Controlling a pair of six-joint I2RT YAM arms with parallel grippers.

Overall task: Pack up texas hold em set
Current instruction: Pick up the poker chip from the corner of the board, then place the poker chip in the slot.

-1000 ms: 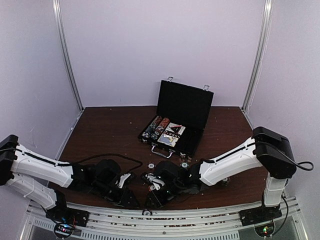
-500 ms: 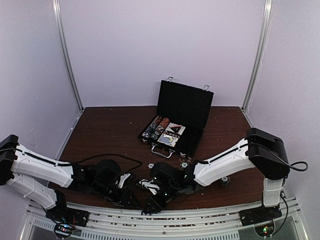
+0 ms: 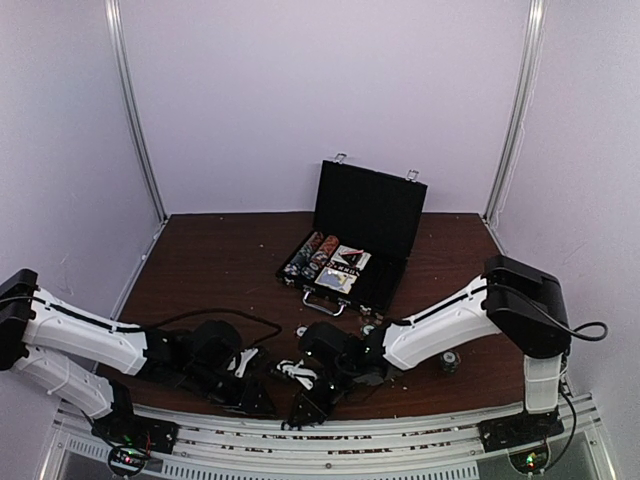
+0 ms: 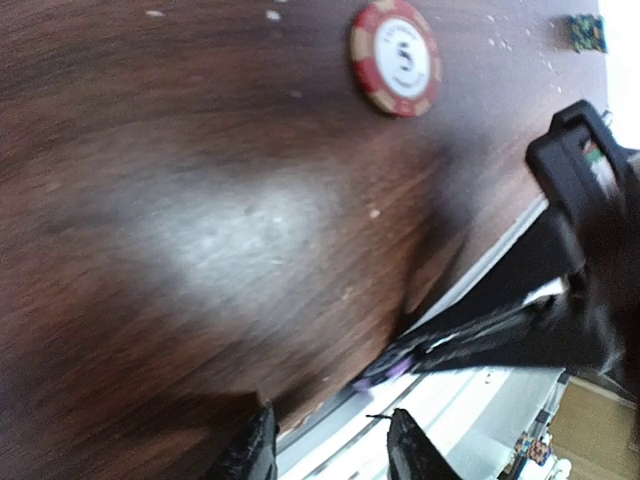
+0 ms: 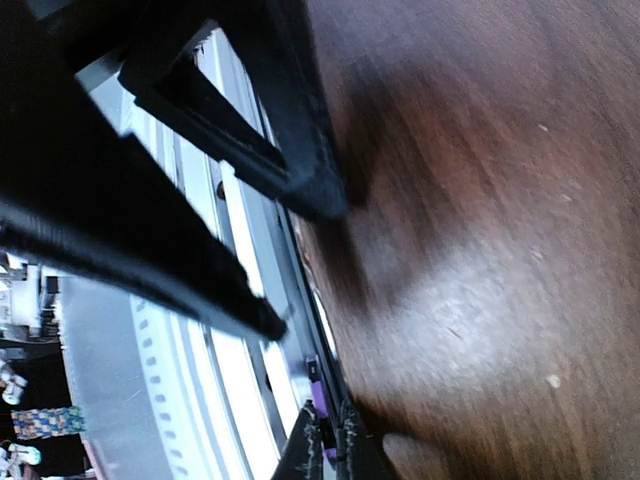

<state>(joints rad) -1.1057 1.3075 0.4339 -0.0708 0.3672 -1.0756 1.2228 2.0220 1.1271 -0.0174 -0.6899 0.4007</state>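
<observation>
The black case (image 3: 368, 215) stands open at the back centre, with striped chips (image 3: 312, 248) and card decks (image 3: 345, 268) in its tray. Both grippers are low at the table's front edge. My right gripper (image 3: 298, 410) (image 5: 335, 452) has its fingers pressed together on a thin purple piece (image 5: 318, 400) at the edge, apparently a chip seen edge-on. My left gripper (image 3: 262, 398) (image 4: 330, 452) is open and empty just to its left. A red "5" chip (image 4: 396, 57) lies flat beyond it.
Loose chips lie in front of the case (image 3: 300, 330) (image 3: 370, 328). A small chip stack (image 3: 448, 362) (image 4: 585, 30) stands at the right. The metal rail (image 3: 330, 435) runs along the table's front edge. The left gripper's black fingers (image 5: 250, 130) fill the top left of the right wrist view.
My right arm has shifted left and its gripper has come down closer to the front edge. The left arm has barely moved.
</observation>
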